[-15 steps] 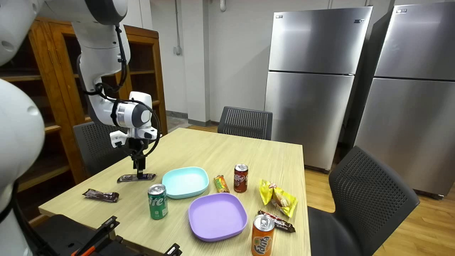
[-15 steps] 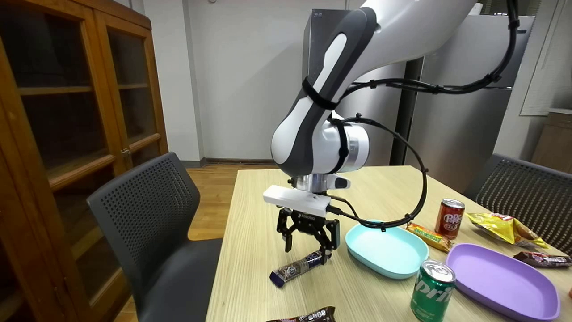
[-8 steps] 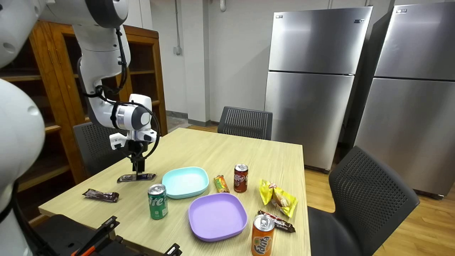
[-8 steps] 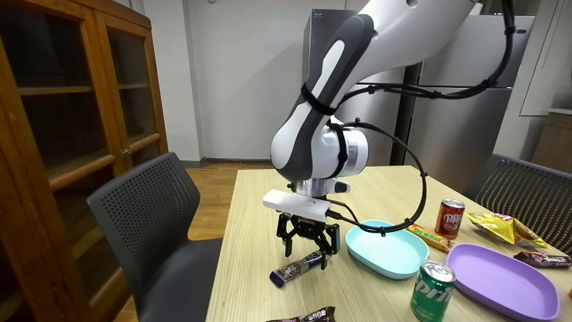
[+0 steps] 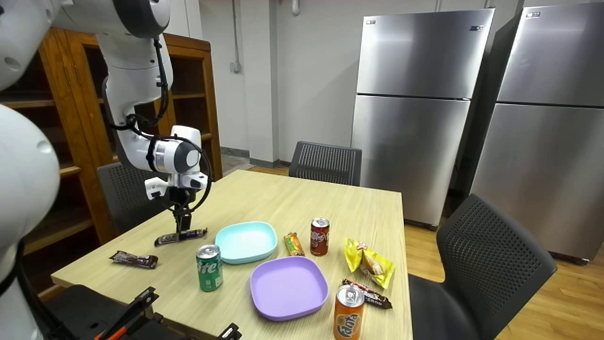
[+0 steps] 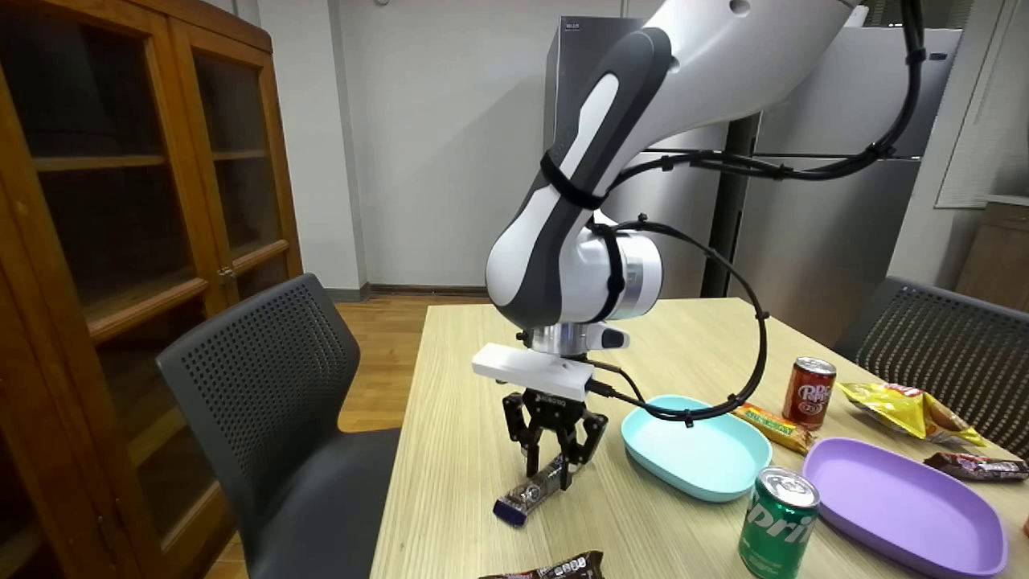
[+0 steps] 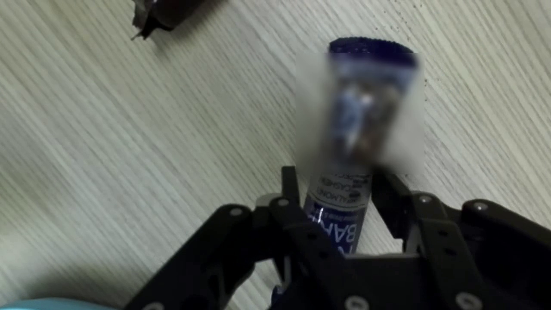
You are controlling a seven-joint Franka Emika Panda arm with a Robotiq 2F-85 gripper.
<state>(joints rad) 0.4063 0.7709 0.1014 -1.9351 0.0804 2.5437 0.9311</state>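
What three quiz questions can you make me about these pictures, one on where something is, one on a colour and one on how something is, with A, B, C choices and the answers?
1. Where is the nut bar?
A) in the purple tray
B) between the fingers of the gripper
C) on a chair

2. What colour is the Sprite can?
A) yellow
B) purple
C) green

3. How is the Dr Pepper can?
A) standing upright
B) lying on its side
C) crushed flat

Right letters:
1. B, because the wrist view shows a finger on each side of the bar.
2. C, because its side is green in both exterior views.
3. A, because its silver lid faces up in both exterior views.
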